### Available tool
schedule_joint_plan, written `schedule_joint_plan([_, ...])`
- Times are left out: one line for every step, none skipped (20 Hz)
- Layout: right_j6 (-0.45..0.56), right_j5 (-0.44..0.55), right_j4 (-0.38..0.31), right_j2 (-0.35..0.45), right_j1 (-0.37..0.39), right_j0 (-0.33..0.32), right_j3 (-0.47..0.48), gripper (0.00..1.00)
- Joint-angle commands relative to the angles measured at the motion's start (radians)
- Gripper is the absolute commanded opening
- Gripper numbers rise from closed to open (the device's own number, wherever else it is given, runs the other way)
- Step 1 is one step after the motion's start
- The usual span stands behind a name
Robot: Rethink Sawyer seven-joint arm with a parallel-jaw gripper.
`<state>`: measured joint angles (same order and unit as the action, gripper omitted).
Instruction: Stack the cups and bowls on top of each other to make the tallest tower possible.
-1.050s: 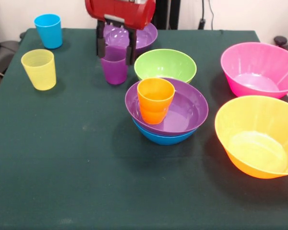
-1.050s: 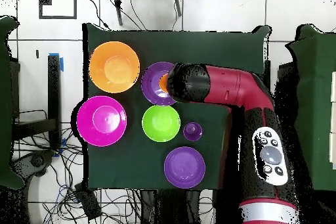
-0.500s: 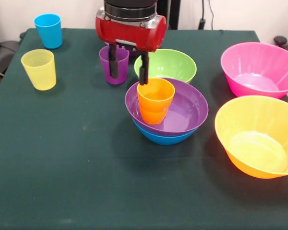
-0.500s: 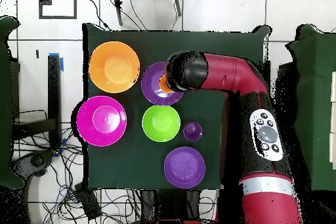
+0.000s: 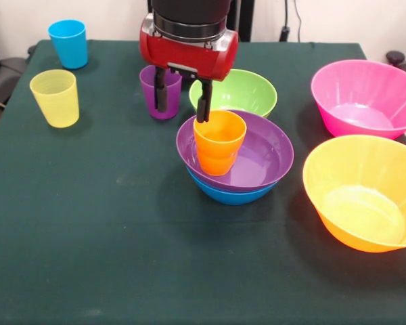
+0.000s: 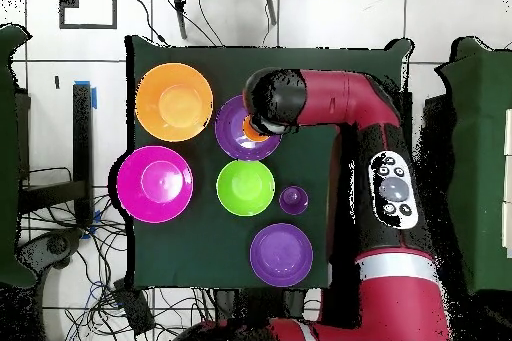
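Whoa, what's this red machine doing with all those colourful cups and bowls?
It is building a tower. A purple bowl sits nested in a blue bowl, with an orange cup standing inside. The arm's end effector hangs open just behind that cup, holding nothing. The purple cup, yellow cup, blue cup and other bowls wait on the table.

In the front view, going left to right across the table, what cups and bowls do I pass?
Yellow cup → blue cup → purple cup → orange cup standing in the stacked purple bowl → pink bowl. The green and orange bowls overlap others in the order, so I leave them out.
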<state>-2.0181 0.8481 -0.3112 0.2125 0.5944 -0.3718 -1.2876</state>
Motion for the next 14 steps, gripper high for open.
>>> schedule_joint_plan([0.303, 0.065, -0.095, 0.106, -0.033, 0.002, 0.017, 1.00])
schedule_joint_plan([0.303, 0.059, -0.095, 0.113, -0.033, -0.003, 0.016, 1.00])
schedule_joint_plan([0.307, 0.061, -0.095, 0.119, -0.034, -0.008, 0.016, 1.00])
schedule_joint_plan([0.304, 0.060, -0.096, 0.121, -0.033, -0.010, 0.012, 1.00])
schedule_joint_plan([0.303, 0.064, -0.098, 0.122, -0.032, -0.012, 0.011, 1.00])
schedule_joint_plan([0.303, 0.064, -0.100, 0.124, -0.031, -0.014, 0.008, 1.00])
schedule_joint_plan([0.303, 0.066, -0.102, 0.126, -0.030, -0.014, 0.009, 1.00])
schedule_joint_plan([0.301, 0.057, -0.102, 0.129, -0.028, -0.018, 0.000, 1.00])
schedule_joint_plan([0.298, 0.051, -0.102, 0.132, -0.025, -0.019, -0.005, 1.00])
schedule_joint_plan([0.293, 0.046, -0.102, 0.134, -0.021, -0.021, -0.012, 1.00])
schedule_joint_plan([0.287, 0.047, -0.102, 0.134, -0.016, -0.021, -0.015, 1.00])
schedule_joint_plan([0.278, 0.043, -0.105, 0.132, -0.010, -0.019, -0.020, 1.00])
schedule_joint_plan([0.265, 0.040, -0.108, 0.128, -0.003, -0.015, -0.024, 1.00])
schedule_joint_plan([0.251, 0.036, -0.110, 0.123, 0.003, -0.011, -0.028, 1.00])
